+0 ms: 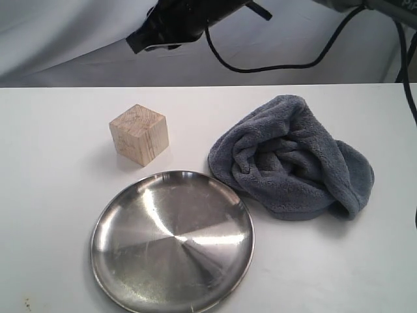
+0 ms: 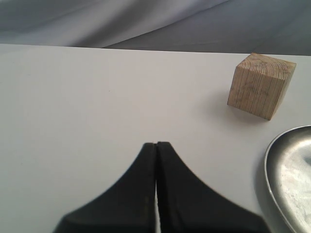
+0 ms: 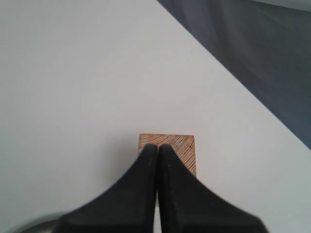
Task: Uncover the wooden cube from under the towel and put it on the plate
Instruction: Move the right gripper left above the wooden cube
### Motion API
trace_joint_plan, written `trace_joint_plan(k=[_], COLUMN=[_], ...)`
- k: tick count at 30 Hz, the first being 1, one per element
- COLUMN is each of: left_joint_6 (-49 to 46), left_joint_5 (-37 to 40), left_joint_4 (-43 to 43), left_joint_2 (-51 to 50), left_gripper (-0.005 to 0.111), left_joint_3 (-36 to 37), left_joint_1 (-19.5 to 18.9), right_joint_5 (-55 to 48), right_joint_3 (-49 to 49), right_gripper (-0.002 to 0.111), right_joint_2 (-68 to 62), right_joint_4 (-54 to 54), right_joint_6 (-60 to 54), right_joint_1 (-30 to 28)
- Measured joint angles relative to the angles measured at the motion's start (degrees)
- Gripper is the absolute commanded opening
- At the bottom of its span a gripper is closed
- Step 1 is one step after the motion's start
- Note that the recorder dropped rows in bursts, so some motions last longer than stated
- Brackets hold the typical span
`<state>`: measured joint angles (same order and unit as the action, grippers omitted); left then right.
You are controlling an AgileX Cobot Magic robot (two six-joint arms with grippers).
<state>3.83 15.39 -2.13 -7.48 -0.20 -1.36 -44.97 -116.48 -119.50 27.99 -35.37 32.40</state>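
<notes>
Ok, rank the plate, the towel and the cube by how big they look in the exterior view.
1. Plate and towel: they look about equally wide. The plate seems nearer the camera, so I won't rank one above the other.
2. Cube: clearly the smallest.

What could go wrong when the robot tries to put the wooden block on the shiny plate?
1. The right gripper is shut over the pale tan wooden cube; lowering without opening could knock or tip it.
2. The round shiny steel plate has a raised rim; a cube dragged rather than lifted might catch there.
3. The fluffy grey-blue towel lies bunched beside the plate, so a sweeping arm could snag it.
</notes>
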Motion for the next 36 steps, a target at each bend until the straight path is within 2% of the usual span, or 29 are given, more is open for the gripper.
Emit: trace_joint_plan(k=[6, 9, 11, 13, 16, 27, 36], left_joint_6=[0.0, 0.0, 0.0, 0.0, 0.0, 0.0, 0.0], left_joint_5=[0.0, 0.0, 0.0, 0.0, 0.0, 0.0, 0.0], left_joint_4=[0.0, 0.0, 0.0, 0.0, 0.0, 0.0, 0.0], left_joint_2=[0.0, 0.0, 0.0, 0.0, 0.0, 0.0, 0.0], left_gripper=[0.001, 0.001, 0.001, 0.001, 0.001, 0.001, 0.001], left_joint_3=[0.0, 0.0, 0.0, 0.0, 0.0, 0.0, 0.0], left_joint_1=[0.0, 0.0, 0.0, 0.0, 0.0, 0.0, 0.0], right_joint_5=[1.7, 1.7, 1.4, 0.6, -0.5, 4.3, 6.8], right_joint_3=[-0.3, -0.3, -0.3, -0.3, -0.3, -0.3, -0.3], right_gripper=[0.0, 0.014, 0.031, 0.057, 0.103, 0.105, 0.105], right_joint_2=[-1.1, -1.2, -1.2, -1.7, -2.7, -5.3, -6.8], right_joint_4=[0.1, 0.1, 0.1, 0.1, -0.9, -4.3, -6.7], right_joint_6=[0.0, 0.0, 0.0, -0.2, -0.7, -2.4, -1.5], right_joint_1=[-0.1, -0.1, -0.1, -0.1, 0.2, 4.6, 4.8])
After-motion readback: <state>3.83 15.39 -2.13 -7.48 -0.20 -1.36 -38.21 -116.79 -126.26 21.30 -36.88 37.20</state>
